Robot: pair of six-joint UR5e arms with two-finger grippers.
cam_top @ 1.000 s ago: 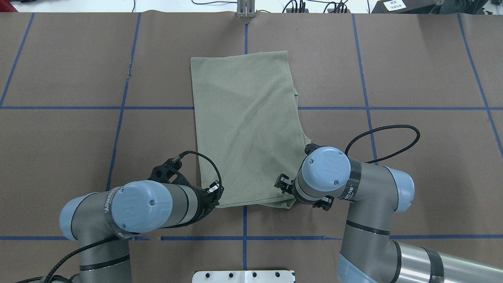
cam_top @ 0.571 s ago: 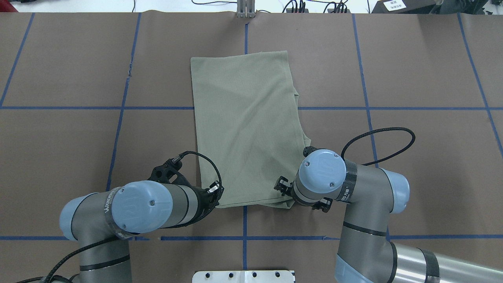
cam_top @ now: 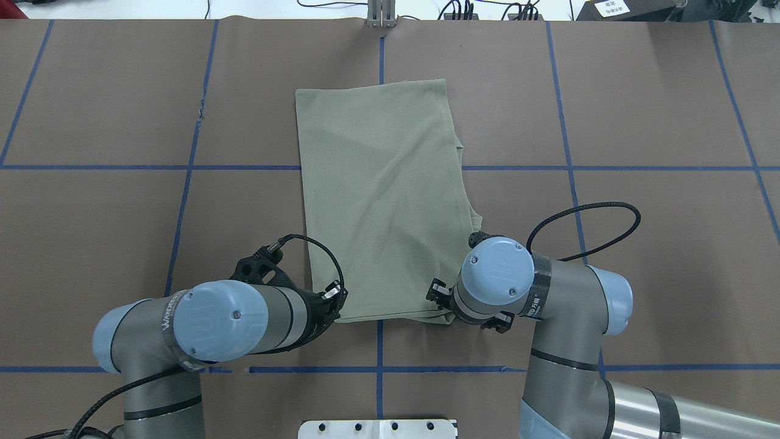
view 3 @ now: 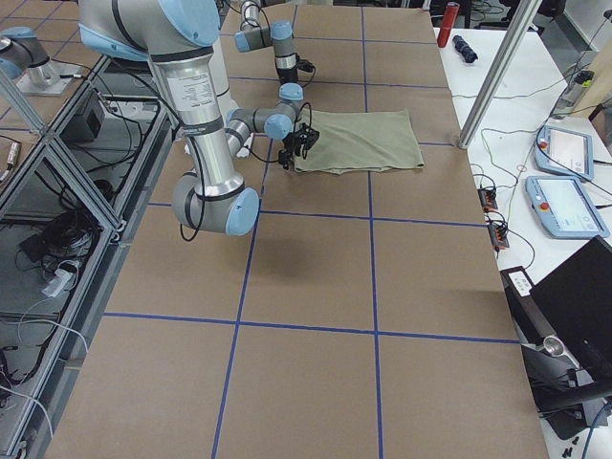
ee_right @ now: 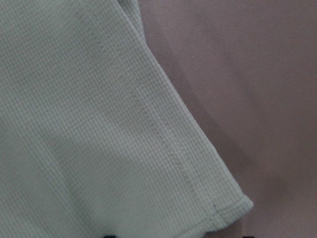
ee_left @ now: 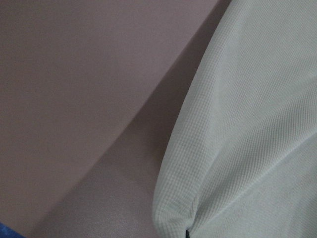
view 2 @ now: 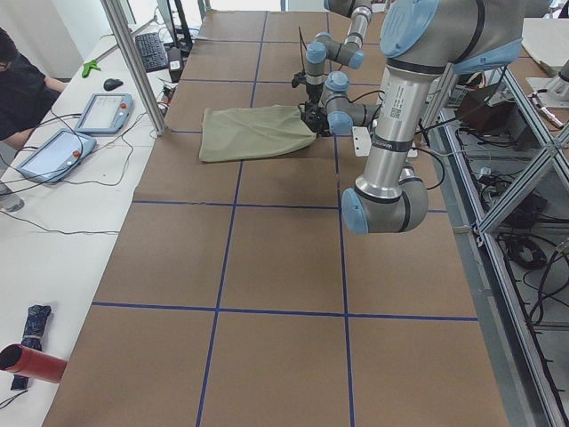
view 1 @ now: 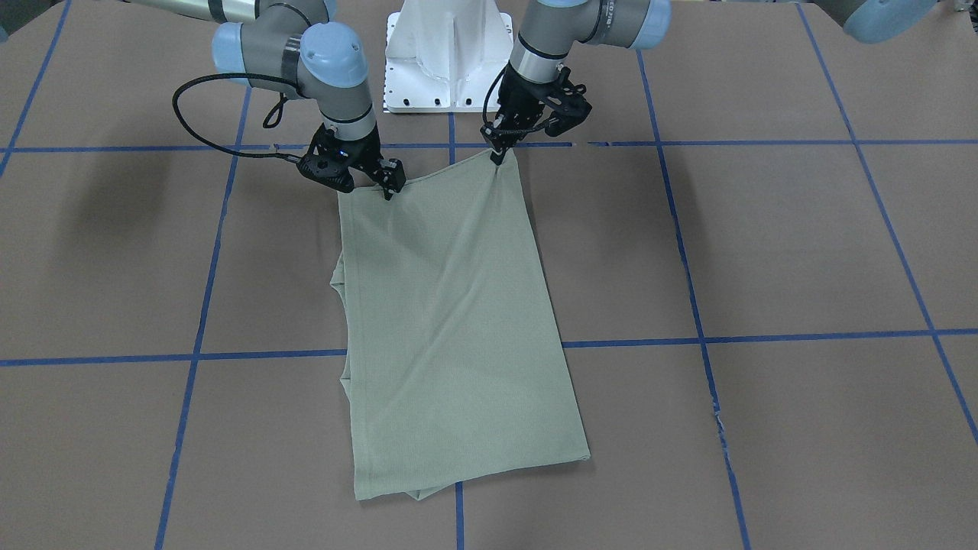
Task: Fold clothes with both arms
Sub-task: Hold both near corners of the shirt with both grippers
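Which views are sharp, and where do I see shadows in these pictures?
Left wrist view: shirt weave slightly soft, dark shadow on the table beside its edge. Right wrist view: seam crisp, fainter shadow past the hem. Front-facing view: blurred arm shadow at the view's left. Overhead view: even light, no glare.

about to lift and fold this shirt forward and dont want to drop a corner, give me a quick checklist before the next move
1. Left gripper holding its near corner of the shirt: ok, the cloth peaks up into it.
2. Right gripper holding the other near corner: not yet. It sits at the corner, but the jaws are still open.
3. Layers lined up: not ok, an under layer pokes out on the right arm's side.
4. Far edge of the shirt free: ok, it lies flat on the table with nothing on it.
5. Right arm's cable off the cloth: ok, it loops out away from the shirt.
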